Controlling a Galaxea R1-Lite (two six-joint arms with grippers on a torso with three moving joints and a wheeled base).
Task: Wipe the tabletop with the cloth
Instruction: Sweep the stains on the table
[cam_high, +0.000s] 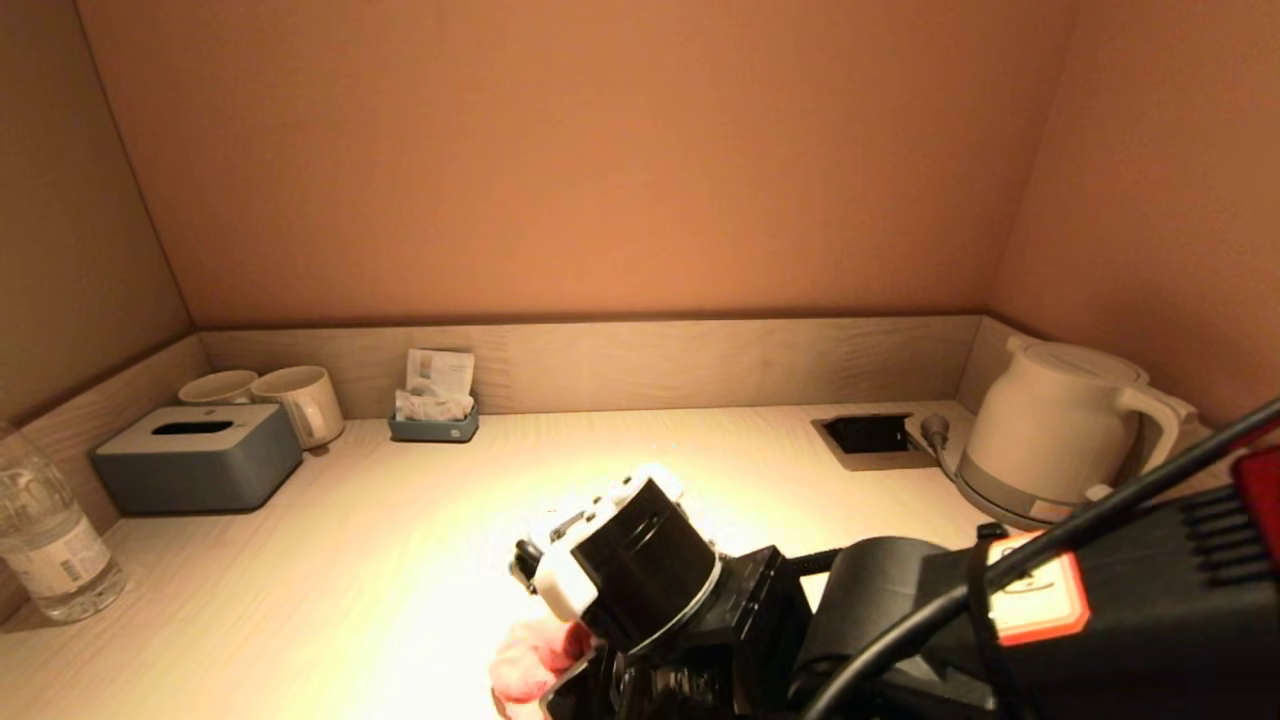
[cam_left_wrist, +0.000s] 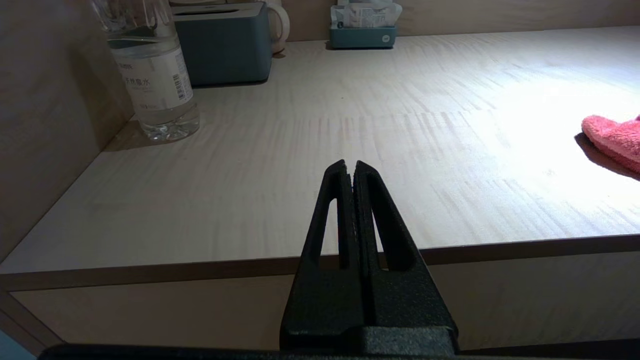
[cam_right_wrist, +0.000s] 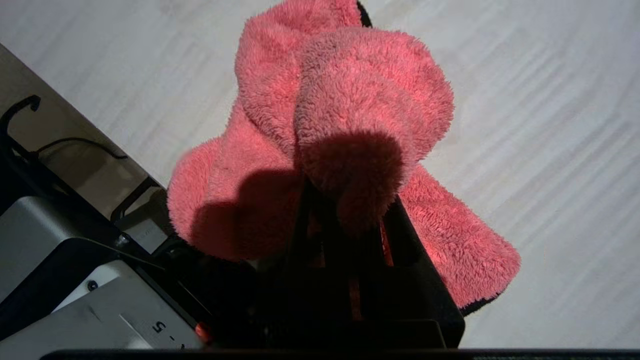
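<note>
A fluffy pink cloth (cam_right_wrist: 345, 95) lies bunched on the pale wooden tabletop (cam_high: 350, 560), close to its front edge. In the head view the cloth (cam_high: 530, 660) peeks out beneath my right wrist (cam_high: 640, 560). My right gripper (cam_right_wrist: 350, 197) is shut on a fold of the cloth, and the pile hides its fingertips. The cloth's edge also shows in the left wrist view (cam_left_wrist: 612, 140). My left gripper (cam_left_wrist: 350, 167) is shut and empty. It is parked just off the table's front edge, on the left side.
A water bottle (cam_high: 50, 540), a grey tissue box (cam_high: 197, 455) and two mugs (cam_high: 300, 400) stand at the left. A sachet holder (cam_high: 434, 415) sits at the back wall. A socket recess (cam_high: 870, 435) and a white kettle (cam_high: 1060, 430) are at the right.
</note>
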